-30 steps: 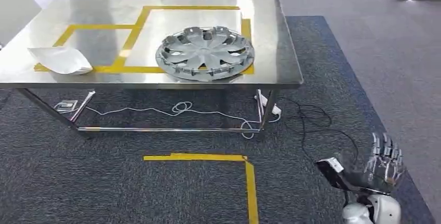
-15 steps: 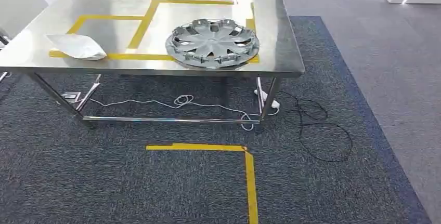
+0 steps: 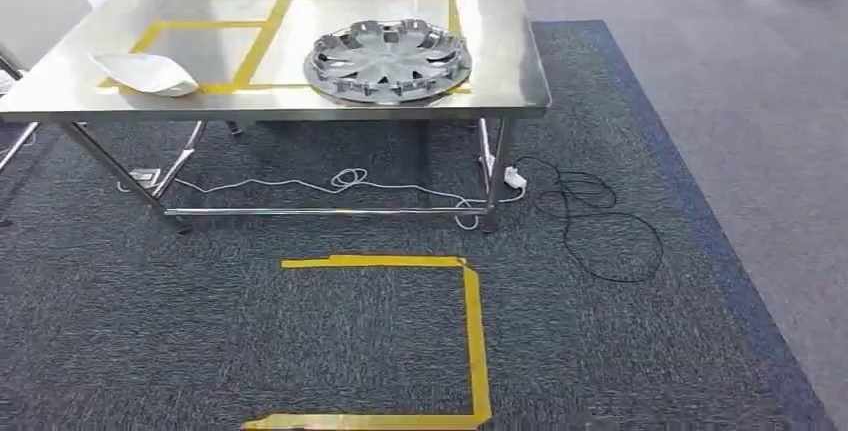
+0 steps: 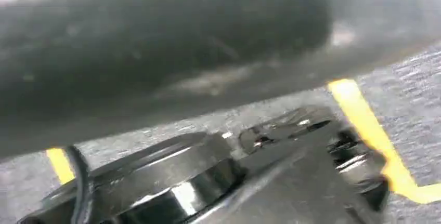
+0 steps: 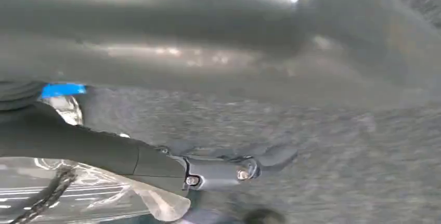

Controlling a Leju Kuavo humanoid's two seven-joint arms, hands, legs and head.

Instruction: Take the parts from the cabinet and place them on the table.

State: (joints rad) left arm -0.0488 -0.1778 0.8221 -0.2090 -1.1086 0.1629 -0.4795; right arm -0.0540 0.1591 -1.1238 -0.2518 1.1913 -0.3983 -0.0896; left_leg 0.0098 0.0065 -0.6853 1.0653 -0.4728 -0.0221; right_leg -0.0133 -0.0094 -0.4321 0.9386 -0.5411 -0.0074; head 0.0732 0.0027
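Observation:
A silver wheel cover [image 3: 388, 59] lies on the steel table [image 3: 505, 76], inside a yellow taped square near the table's right end. A white pouch [image 3: 148, 72] lies at the table's left end. In the right wrist view my right hand [image 5: 223, 169] hangs over the dark carpet with a dark finger stretched out and nothing in it. My left hand [image 4: 156, 52] is a big grey blur in the left wrist view, and how its fingers lie is hidden.
Yellow tape [image 3: 472, 331] marks a corner on the carpet in front of the table. White and black cables [image 3: 590, 216] and a power strip [image 3: 515, 177] lie under and beside the right table legs. A white panel [image 3: 30, 1] stands at far left.
The camera has moved: the table now sits higher and further left in the picture, with more floor tape showing. My right hand has left the head view's lower right corner.

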